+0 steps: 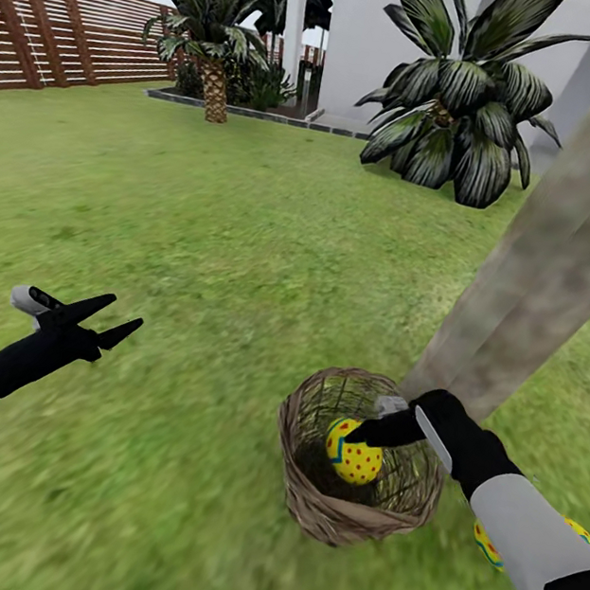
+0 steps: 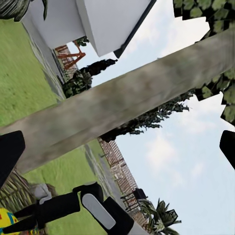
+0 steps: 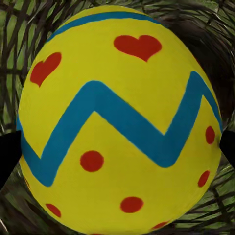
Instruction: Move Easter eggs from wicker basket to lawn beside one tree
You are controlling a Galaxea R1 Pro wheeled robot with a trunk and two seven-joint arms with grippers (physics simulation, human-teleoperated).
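My right gripper [image 1: 362, 438] is down inside the wicker basket [image 1: 348, 520], its fingers on either side of a yellow Easter egg [image 1: 355, 454] with a blue zigzag band and red dots. On the right wrist camera that egg [image 3: 120, 122] is huge and close, red hearts near its top, with a dark fingertip [image 3: 7, 156] at each edge of the shot; the fingers look to be against the shell, but I cannot tell whether they are truly pinching it or just bracketing it. The basket's woven wall [image 3: 215, 205] shows behind the egg.

Just beyond the right gripper rises the leaning grey-brown tree trunk [image 1: 552, 252], its base close behind the basket. A second egg [image 1: 487, 543] lies on the lawn [image 1: 225, 255] beside the basket, partly hidden under my right forearm, near the foot of the trunk.

My left gripper [image 1: 99, 320] hangs over bare grass well away from the basket, fingers spread apart and holding nothing. Its wrist camera looks across at the trunk [image 2: 122, 100], the right arm [image 2: 98, 210] and a sliver of the egg [image 2: 7, 220].
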